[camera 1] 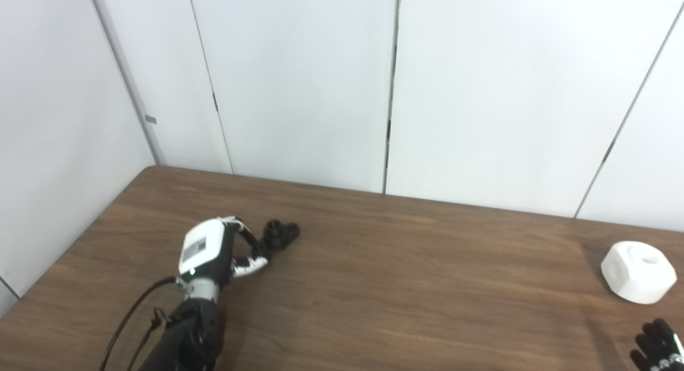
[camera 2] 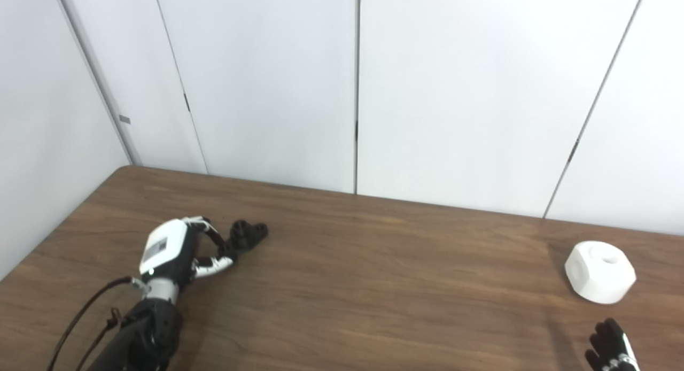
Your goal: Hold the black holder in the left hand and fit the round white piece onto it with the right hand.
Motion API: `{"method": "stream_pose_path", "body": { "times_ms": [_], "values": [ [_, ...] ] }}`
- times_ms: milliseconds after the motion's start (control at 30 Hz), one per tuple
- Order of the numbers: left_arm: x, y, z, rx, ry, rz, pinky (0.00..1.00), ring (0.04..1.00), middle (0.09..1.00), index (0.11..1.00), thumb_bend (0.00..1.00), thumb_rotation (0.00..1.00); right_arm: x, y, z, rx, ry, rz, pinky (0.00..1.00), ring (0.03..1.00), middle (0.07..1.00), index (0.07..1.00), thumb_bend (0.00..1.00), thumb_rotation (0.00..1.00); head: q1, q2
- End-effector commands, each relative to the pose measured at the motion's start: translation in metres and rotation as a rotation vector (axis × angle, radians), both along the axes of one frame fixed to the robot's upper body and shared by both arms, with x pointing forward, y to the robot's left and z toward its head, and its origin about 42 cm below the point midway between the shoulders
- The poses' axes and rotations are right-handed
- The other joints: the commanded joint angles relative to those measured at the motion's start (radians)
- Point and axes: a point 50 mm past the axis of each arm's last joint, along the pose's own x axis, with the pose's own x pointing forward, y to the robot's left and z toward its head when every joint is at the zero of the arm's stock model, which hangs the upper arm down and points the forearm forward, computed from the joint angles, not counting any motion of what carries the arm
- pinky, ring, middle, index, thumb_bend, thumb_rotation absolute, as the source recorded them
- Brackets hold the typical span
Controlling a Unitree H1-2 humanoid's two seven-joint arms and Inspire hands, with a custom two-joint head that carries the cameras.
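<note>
- Far left: black holder point(camera 1: 280, 234), left hand point(camera 1: 214, 250) w/ fingers point(camera 1: 251, 264) curled at its near end; real grip – can't tell.
- White piece point(camera 1: 638, 272) far right, untouched.
- Right hand point(camera 1: 658, 347) near it, mostly cropped; fingers open.

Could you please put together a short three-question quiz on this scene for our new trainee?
1. True or false: the round white piece is already fitted onto the black holder.
2. Which hand is at the black holder: A) the left hand, B) the right hand, C) neither?
3. Fill in: the white piece rests on the wooden ____, near its right side.

Key
1. False: the two are far apart, the holder at the left, the piece at the right.
2. A: its fingers reach the holder; whether they grip it is unclear.
3. table.
</note>
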Motion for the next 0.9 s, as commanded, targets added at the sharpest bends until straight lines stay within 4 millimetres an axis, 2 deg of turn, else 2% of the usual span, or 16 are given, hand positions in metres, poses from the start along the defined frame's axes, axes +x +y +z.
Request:
{"method": "stream_pose_path", "body": {
  "times_ms": [0, 200, 367, 433, 600, 867],
  "values": [
    [-0.013, -0.017, -0.009, 0.002, 0.040, -0.100, 0.85, 0.878, 0.824, 0.493, 0.50, 0.05, -0.013, 0.015, -0.031, 0.062, 0.100, -0.010, 1.00, 1.000, 1.000, 1.000, 0.65, 1.00, -0.009, 0.005],
    [-0.038, -0.040, -0.015, -0.096, 0.088, -0.245, 0.87, 0.912, 0.860, 0.495, 0.49, 0.05, -0.013, 0.021, -0.028, 0.061, 0.095, -0.020, 1.00, 1.000, 0.998, 1.000, 0.63, 1.00, -0.078, 0.013],
    [-0.058, -0.065, -0.012, -0.165, 0.110, -0.369, 0.82, 0.903, 0.864, 0.494, 0.49, 0.05, -0.013, 0.024, -0.026, 0.060, 0.098, -0.025, 1.00, 1.000, 0.993, 1.000, 0.63, 1.00, -0.107, 0.031],
    [-0.065, -0.075, -0.010, -0.181, 0.125, -0.410, 0.83, 0.912, 0.871, 0.494, 0.49, 0.05, -0.014, 0.025, -0.024, 0.064, 0.097, -0.022, 1.00, 1.000, 0.993, 1.000, 0.62, 1.00, -0.115, 0.037],
    [-0.080, -0.094, -0.007, -0.193, 0.161, -0.516, 0.82, 0.918, 0.878, 0.493, 0.50, 0.05, -0.015, 0.030, -0.019, 0.060, 0.092, -0.024, 1.00, 1.000, 0.989, 0.999, 0.59, 1.00, -0.163, 0.082],
    [-0.106, -0.110, -0.009, -0.255, 0.193, -0.652, 0.82, 0.928, 0.884, 0.492, 0.50, 0.04, -0.017, 0.037, -0.007, 0.057, 0.091, -0.032, 1.00, 0.995, 0.982, 0.996, 0.59, 1.00, -0.223, 0.154]
  ]
}}
